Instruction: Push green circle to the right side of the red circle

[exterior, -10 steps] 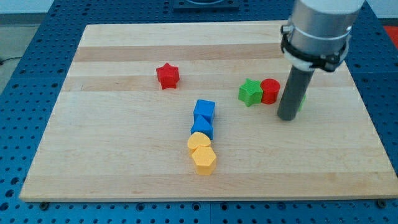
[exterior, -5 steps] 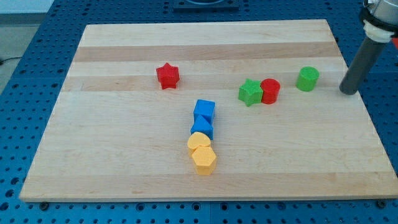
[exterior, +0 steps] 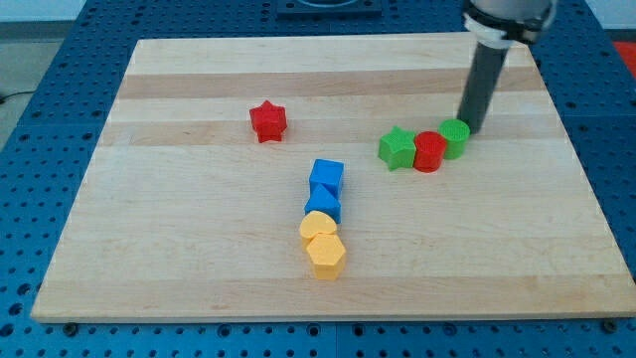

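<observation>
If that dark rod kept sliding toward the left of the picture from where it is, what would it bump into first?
My tip sits just to the upper right of the green circle, so it would likely meet that first, with the red circle and green star behind it. Depth is hard to judge.

Bright, even light from overhead falls across the desk (exterior: 199, 249), and everything is in sharp focus from near edge to far. Shadows are soft and short, hugging each block. There's a faint sheen on my rod (exterior: 481, 89), no glare on the wood, no edge distortion.
</observation>
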`<state>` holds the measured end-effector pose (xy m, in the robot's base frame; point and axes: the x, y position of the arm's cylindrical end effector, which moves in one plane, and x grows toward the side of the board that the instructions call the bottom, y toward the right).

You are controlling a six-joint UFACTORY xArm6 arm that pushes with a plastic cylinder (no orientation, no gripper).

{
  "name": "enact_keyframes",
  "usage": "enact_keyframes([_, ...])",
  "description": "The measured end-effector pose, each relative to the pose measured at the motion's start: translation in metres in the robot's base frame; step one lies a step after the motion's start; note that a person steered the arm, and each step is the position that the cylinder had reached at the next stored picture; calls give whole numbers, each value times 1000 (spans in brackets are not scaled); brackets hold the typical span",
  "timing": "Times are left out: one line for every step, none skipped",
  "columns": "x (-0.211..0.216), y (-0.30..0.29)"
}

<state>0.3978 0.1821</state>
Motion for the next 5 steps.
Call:
enact_keyframes([6,1])
enact_keyframes([30,1])
enact_keyframes([76,-5])
enact_keyframes([94,-46])
enact_keyframes([71,-66])
